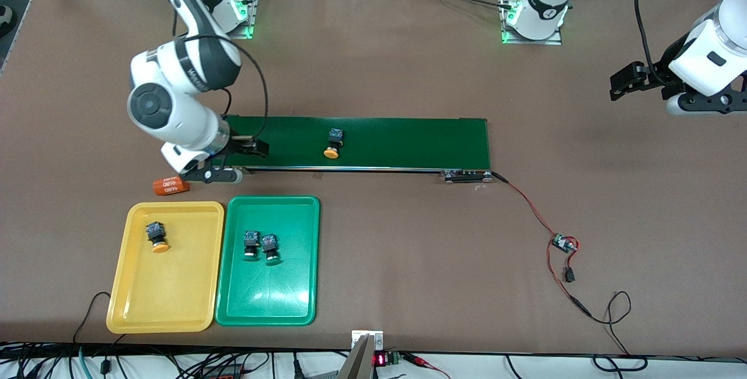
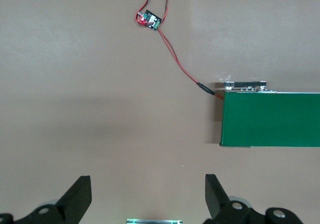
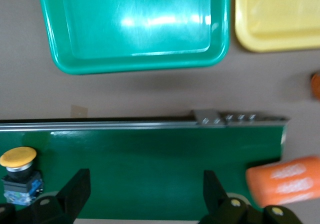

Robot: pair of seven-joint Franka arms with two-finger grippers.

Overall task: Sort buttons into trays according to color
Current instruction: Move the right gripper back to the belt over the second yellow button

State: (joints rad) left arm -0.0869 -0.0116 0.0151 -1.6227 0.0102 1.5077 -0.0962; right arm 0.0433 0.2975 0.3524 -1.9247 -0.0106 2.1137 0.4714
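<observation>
A yellow-capped button [image 1: 334,144] lies on the dark-green belt [image 1: 408,142]. My right gripper [image 1: 252,147] is open and empty over the belt's end toward the right arm. In the right wrist view [image 3: 145,194] this button [image 3: 19,169] lies outside one finger. Another yellow-capped button [image 1: 156,236] lies in the yellow tray [image 1: 169,291]. Two green-capped buttons [image 1: 251,244] [image 1: 270,249] lie side by side in the green tray [image 1: 268,297]. My left gripper [image 1: 618,84] is open and empty, waiting over bare table [image 2: 147,194] past the belt's other end.
An orange cylinder marked 4680 [image 1: 171,185] lies on the table between the belt and the yellow tray. A second orange cylinder [image 3: 285,181] lies at the belt's end beside my right gripper. A red wire leads from the belt to a small circuit board [image 1: 563,243].
</observation>
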